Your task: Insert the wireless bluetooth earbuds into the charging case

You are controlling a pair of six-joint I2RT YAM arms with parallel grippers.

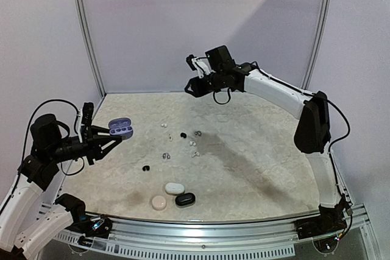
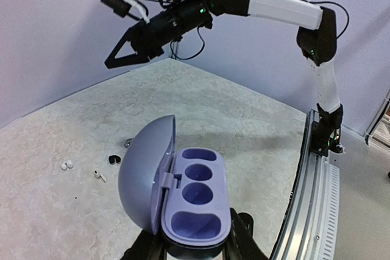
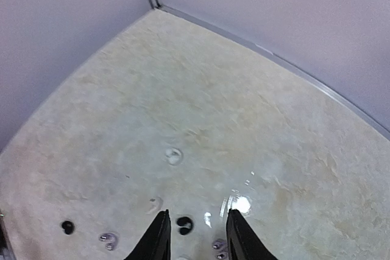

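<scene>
Lilac open case [image 1: 120, 128] is gripped aloft at left by the left end effector [image 1: 113, 136], while the empty, parted right end effector [image 3: 198, 220] should descend squarely over one of the earbuds [image 1: 183, 134] scattered mid-way across the surface [image 1: 256, 162].

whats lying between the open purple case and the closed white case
Only a black earbud, roughly midway between purple case and white case, top view.

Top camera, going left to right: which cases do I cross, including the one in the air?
purple case, open and held up → beige case → white case → black case
</scene>
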